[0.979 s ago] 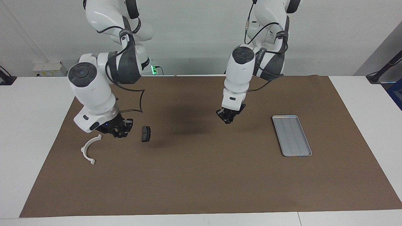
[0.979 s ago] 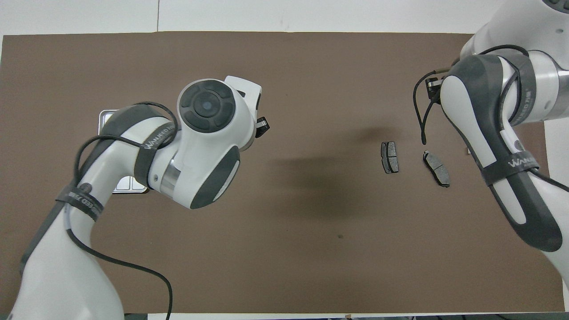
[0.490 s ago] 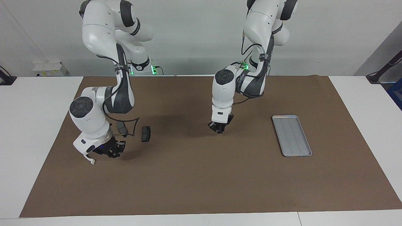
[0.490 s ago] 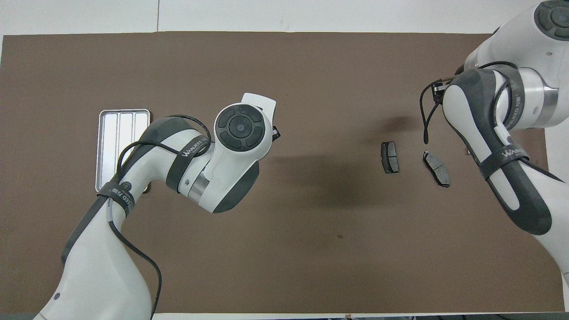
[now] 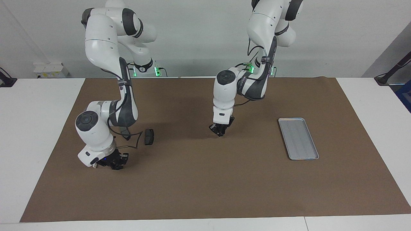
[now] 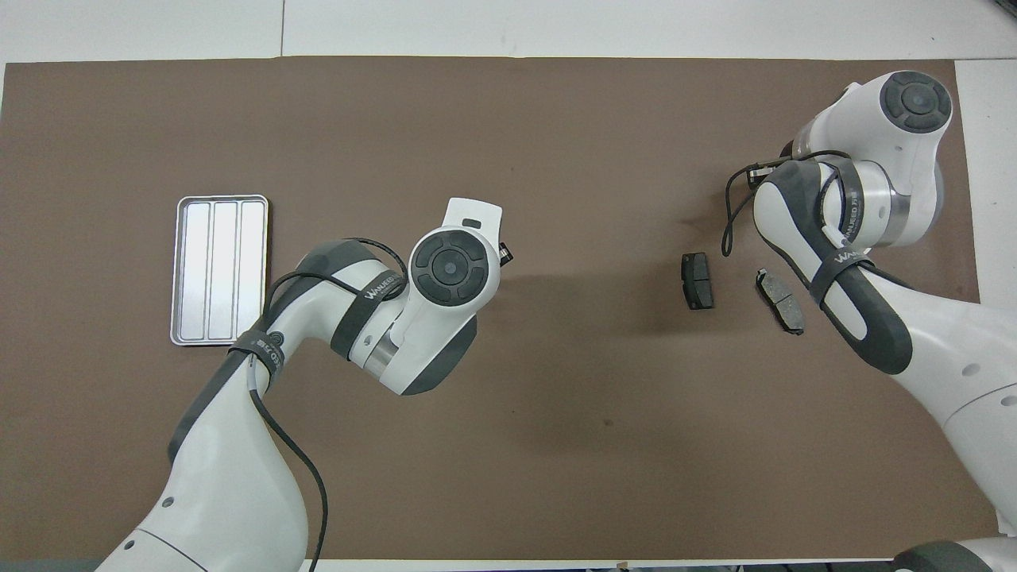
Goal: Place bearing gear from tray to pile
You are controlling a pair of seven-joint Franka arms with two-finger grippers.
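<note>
The tray (image 5: 298, 138), right of centre in the facing view, lies well apart from both grippers. The left gripper (image 5: 220, 130), fingertips slightly apart, points down over bare mat mid-frame. The right gripper (image 5: 114, 161) sits low at lower left, covering the white bracket; its grip cannot be told. Both arms have descended; brake pads (image 6: 697, 280) (image 6: 780, 299) unmoved.
</note>
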